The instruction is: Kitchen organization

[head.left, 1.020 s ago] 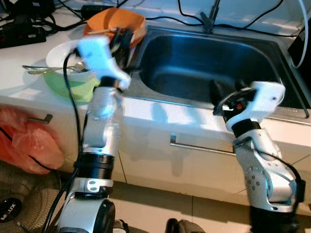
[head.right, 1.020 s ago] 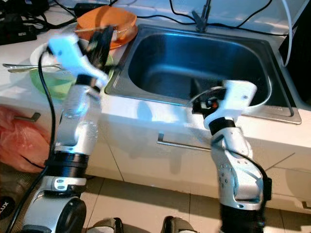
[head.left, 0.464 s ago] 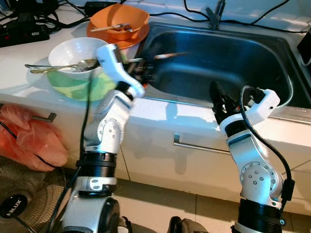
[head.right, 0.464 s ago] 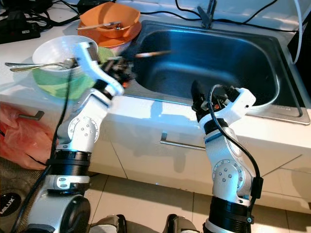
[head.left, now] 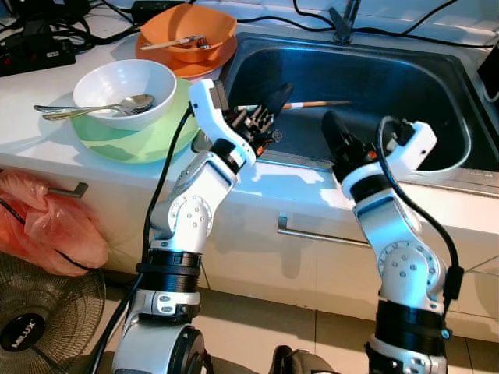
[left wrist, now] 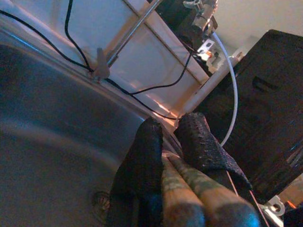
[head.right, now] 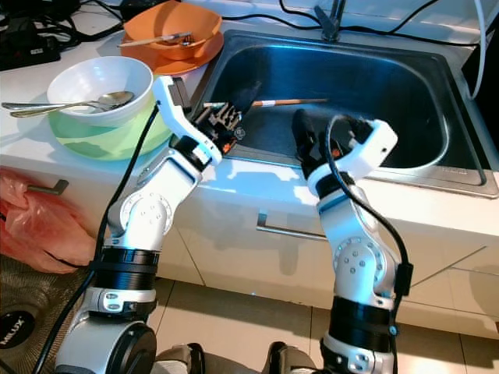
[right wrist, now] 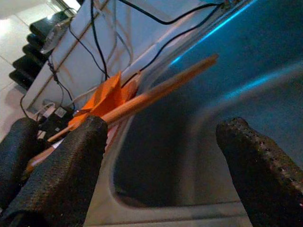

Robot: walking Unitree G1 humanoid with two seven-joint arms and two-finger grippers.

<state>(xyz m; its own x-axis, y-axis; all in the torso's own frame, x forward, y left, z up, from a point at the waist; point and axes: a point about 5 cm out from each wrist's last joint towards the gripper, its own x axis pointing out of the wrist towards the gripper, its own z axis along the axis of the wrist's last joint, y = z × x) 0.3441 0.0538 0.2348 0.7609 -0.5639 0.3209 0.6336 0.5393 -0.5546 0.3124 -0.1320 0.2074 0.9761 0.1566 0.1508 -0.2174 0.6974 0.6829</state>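
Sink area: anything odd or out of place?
Cables trail along the counter right behind the sink, an odd spot beside a basin. Otherwise nothing is spilled: the left pincer holds chopsticks out over the basin, and the right pincer is open beside it.

Brushed stainless-steel sink [head.left: 437, 93] with a satin blue sheen; pale wooden chopsticks [head.left: 312, 104], matt, clamped in the left gripper [head.left: 269, 109], whose black fingers [left wrist: 199, 142] carry a rough, pebbled rubber texture, as do those of the spread right gripper [right wrist: 165, 156]. At ten o'clock from the basin, a glossy white bowl [head.left: 117, 82] with polished metal spoons [head.left: 93, 107] sits on a smooth green plate [head.left: 132, 140], behind them a smooth orange bowl [head.left: 199, 27]; the counter [head.left: 31, 101] is smooth white, the arms silver metal.
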